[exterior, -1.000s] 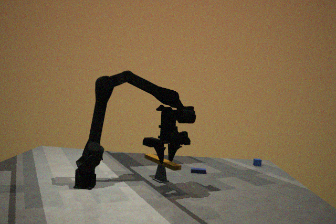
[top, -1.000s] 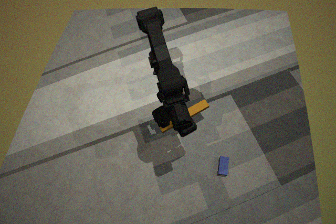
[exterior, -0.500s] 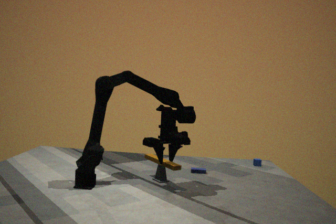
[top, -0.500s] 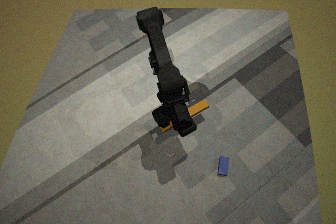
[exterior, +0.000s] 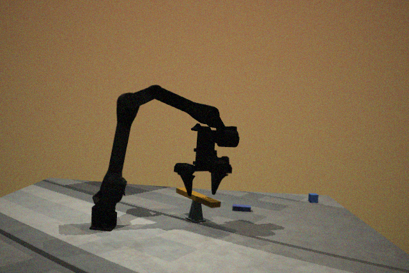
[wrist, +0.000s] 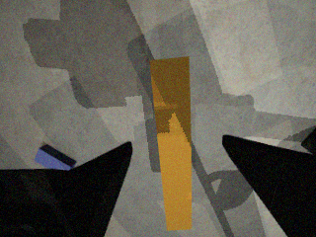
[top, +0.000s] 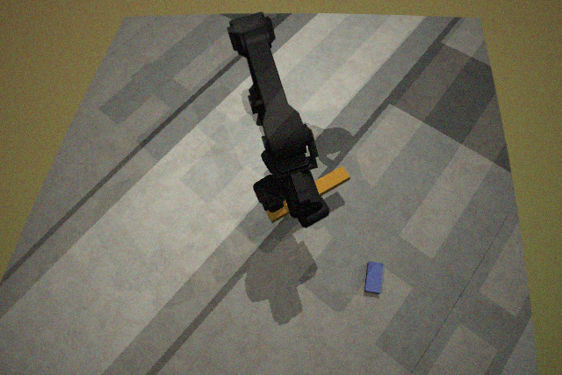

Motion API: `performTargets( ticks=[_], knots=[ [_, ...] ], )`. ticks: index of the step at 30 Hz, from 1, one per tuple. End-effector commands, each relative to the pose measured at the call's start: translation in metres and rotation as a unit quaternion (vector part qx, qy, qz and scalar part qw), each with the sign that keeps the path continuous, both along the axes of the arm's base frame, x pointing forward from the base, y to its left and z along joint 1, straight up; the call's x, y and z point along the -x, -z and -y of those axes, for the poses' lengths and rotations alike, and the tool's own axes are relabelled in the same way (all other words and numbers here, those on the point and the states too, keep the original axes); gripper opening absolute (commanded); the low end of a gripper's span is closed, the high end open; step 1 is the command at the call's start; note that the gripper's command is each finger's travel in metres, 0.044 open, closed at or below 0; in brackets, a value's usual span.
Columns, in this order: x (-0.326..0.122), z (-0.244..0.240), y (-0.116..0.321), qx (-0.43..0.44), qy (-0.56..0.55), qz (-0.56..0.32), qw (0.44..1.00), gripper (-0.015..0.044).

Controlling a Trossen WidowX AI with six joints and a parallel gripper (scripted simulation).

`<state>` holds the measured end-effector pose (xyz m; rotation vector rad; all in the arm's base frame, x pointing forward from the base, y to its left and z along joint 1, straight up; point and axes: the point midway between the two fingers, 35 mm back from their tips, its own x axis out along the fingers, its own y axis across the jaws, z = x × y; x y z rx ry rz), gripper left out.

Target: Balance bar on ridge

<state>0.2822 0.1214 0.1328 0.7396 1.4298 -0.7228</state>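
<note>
The orange bar (top: 335, 179) (exterior: 211, 202) (wrist: 177, 183) lies across the top of the dark ridge (exterior: 196, 212), with both ends clear of the table. It looks about level, though the slanted view in the exterior view makes a slight tilt hard to judge. My gripper (exterior: 201, 194) (wrist: 176, 142) is open, its fingers wide apart on either side of the bar, with a gap on each side in the wrist view. The fingertips are around the bar's height. The ridge is hidden under the bar and the arm in the top view and the wrist view.
A blue block (top: 374, 277) (exterior: 241, 208) (wrist: 51, 159) lies on the table (top: 190, 243) (exterior: 158, 243) off to one side of the ridge. A blue cube (exterior: 313, 197) stands farther off near the table's edge. Shadows of the arm fall around the ridge.
</note>
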Motion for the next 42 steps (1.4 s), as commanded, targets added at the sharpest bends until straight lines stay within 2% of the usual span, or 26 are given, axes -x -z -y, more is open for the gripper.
performTargets(
  ticks=[1, 5, 7, 42],
  knots=[
    [-0.004, -0.002, -0.036, -0.005, 0.000, 0.010, 1.000, 0.0440],
    [0.001, 0.000, -0.079, -0.006, 0.000, 0.013, 1.000, 0.0440],
    [0.003, 0.001, -0.086, -0.006, 0.000, 0.013, 1.000, 0.0440],
    [0.003, 0.001, -0.086, -0.006, 0.000, 0.013, 1.000, 0.0440]
  ],
)
